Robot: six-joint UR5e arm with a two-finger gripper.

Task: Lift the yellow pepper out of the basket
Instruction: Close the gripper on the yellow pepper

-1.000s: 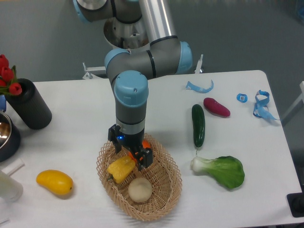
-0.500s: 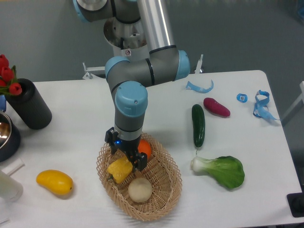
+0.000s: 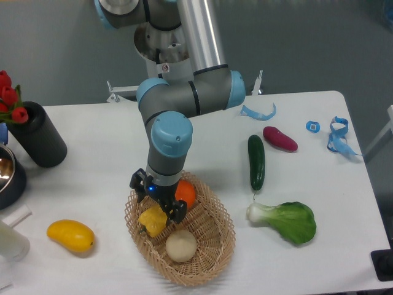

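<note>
The yellow pepper [image 3: 152, 221] lies in the left part of the woven wicker basket [image 3: 212, 249], beside an orange fruit [image 3: 185, 194] and a pale round fruit [image 3: 181, 245]. My gripper [image 3: 156, 203] is down inside the basket, right over the pepper. Its fingers stand on either side of the pepper's top, one at the left [image 3: 136, 184] and one at the right [image 3: 175, 212]. The jaws look open around the pepper. The pepper's upper part is hidden by the gripper.
A smooth yellow mango [image 3: 71, 236] lies left of the basket. A cucumber [image 3: 256, 161], a purple vegetable [image 3: 280, 138] and a bok choy [image 3: 287, 221] lie to the right. A black cylinder with red tulips [image 3: 35, 134] and a metal bowl [image 3: 8, 173] stand at the left. Blue bits lie at the back right.
My gripper has moved left and lower into the basket, still over the yellow pepper. The orange fruit now shows more fully.
</note>
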